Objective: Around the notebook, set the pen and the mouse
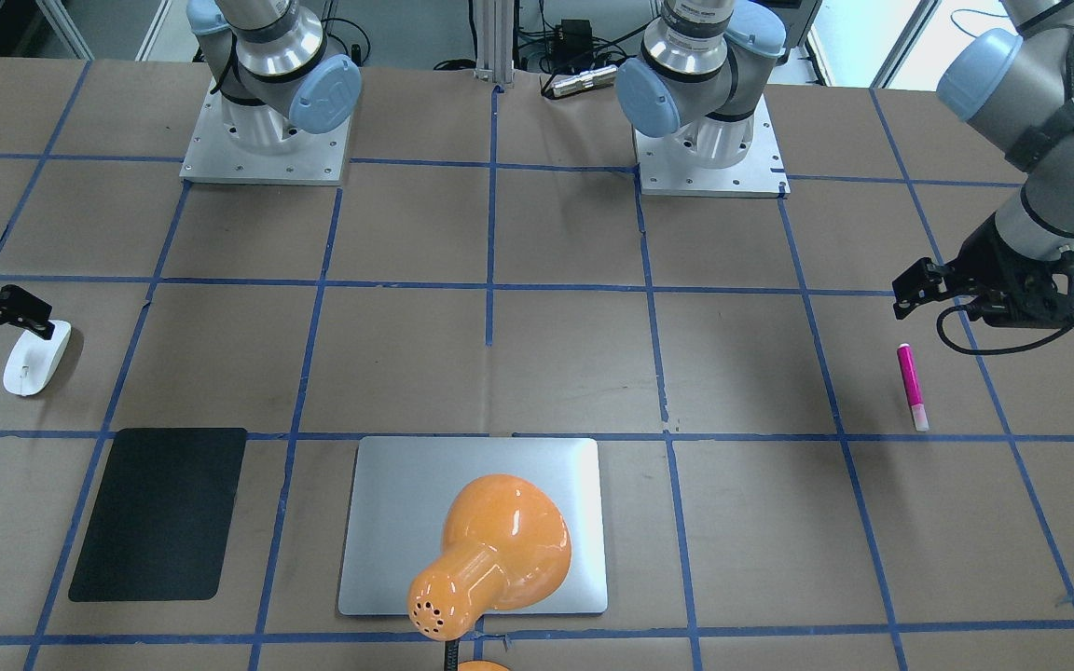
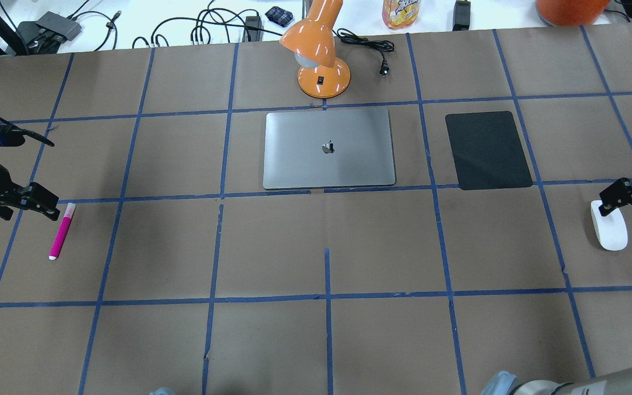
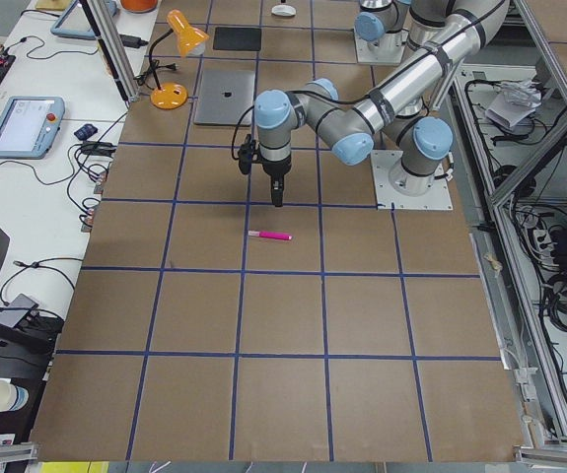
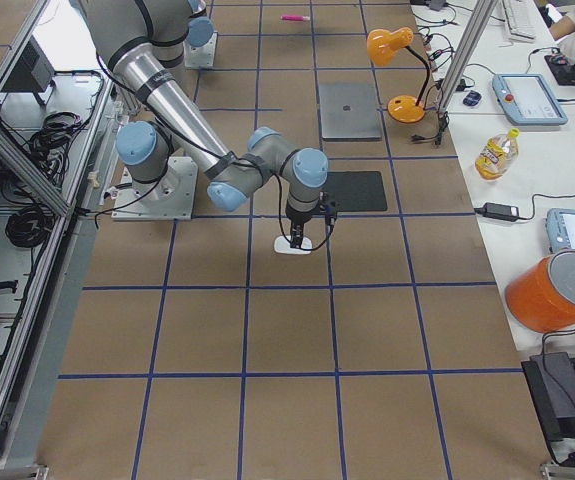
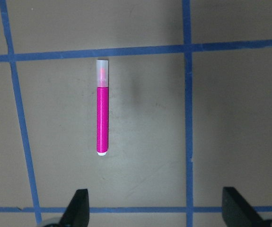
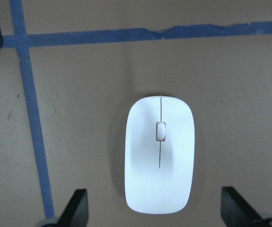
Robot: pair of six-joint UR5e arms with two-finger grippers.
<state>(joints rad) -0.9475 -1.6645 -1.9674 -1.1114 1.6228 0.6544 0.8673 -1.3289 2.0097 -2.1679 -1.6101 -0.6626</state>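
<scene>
Black on dark at the far left of the overhead view, so hard to read: the left arm, mostly cut off there by the frame edge, with little more than the wrist showing. Of the left gripper, only two black fingertips visible in the left wrist view, at the bottom edge, set wide apart and holding nothing. In the left side view, wrist bent so that the fingers point straight down at the table. Just ahead of those tips, not between them: the pen, flat on the brown paper, pale cap toward the operators' side and close to a blue tape line, well apart from the notebook.

Further right, in the middle: the notebook, flat and closed, all in sight from overhead but partly hidden behind the shade of the orange lamp in the front-facing view. Beside it on the right, not touching: the black mat.

At the far right, beyond the mat and well apart from the notebook: the mouse, flat on the paper. One end covered in the overhead view by the right gripper. Also cut by the frame edge there: the right arm. Fingers vertical over the mouse in the right side view, spread wide in the wrist view, one tip at each side of the mouse's broad end with a gap on both sides. Contact with the mouse: cannot tell.
</scene>
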